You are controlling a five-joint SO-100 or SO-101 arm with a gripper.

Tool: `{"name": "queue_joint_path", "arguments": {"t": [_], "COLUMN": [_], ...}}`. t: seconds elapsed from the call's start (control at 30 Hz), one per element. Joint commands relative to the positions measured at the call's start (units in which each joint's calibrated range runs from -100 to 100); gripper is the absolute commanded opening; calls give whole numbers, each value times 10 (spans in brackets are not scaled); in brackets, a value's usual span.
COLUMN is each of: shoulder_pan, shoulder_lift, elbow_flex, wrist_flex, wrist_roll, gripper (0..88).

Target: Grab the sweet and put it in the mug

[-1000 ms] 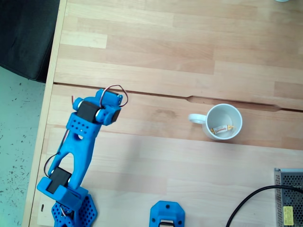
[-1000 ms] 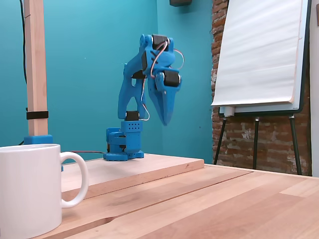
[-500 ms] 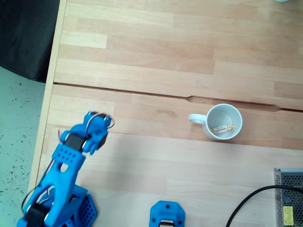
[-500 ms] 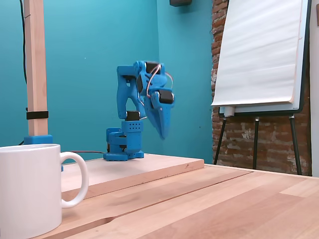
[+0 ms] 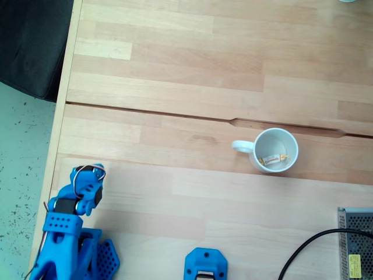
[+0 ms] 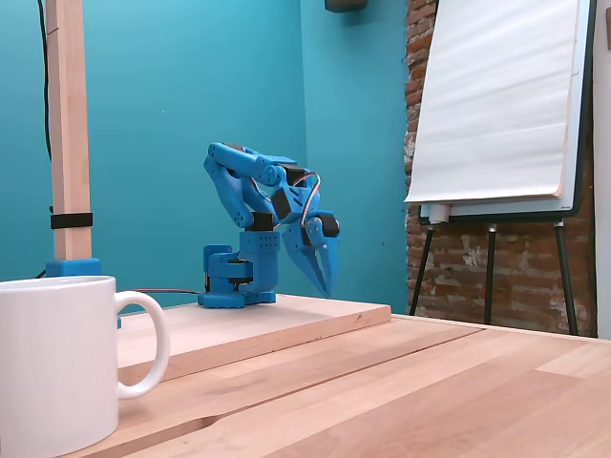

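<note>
Sweet (image 5: pixel 274 158) lies inside the mug (image 5: pixel 291 146), right of centre in the downward-looking fixed view; handle points frame-left. Blue arm folded at lower left of the worktop (image 5: pixel 192 81), well apart from mug. Side fixed view: pincer (image 6: pixel 327 286) points down, tips close together, holding nothing; mug (image 6: pixel 57 363) at lower left.

White mug (image 6: pixel 57 363) at the near left on a wooden table (image 6: pixel 401 391), handle to the right, blue arm (image 6: pixel 253 205) folded low at the back, gripper (image 6: pixel 327 286) pointing down, fingers together, flipchart (image 6: pixel 501 105) at right.
</note>
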Motion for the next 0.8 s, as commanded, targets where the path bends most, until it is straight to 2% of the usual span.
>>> {"name": "queue_joint_path", "arguments": {"t": [0.0, 0.13, 0.23, 0.43, 0.6, 0.7, 0.77], "shoulder_pan": [-25, -45, -77, -99, -99, -97, -97], "shoulder_lift": [-49, -77, -95, -109, -111, -111, -111], "elbow_flex": [17, 39, 62, 95, 141, 148, 148], "wrist_flex": [-8, 7, 38, 88, 91, 93, 91], "wrist_roll": [7, 47, 98, 245, 344, 377, 379], "gripper": [0, 0, 0, 0, 0, 0, 0]}}
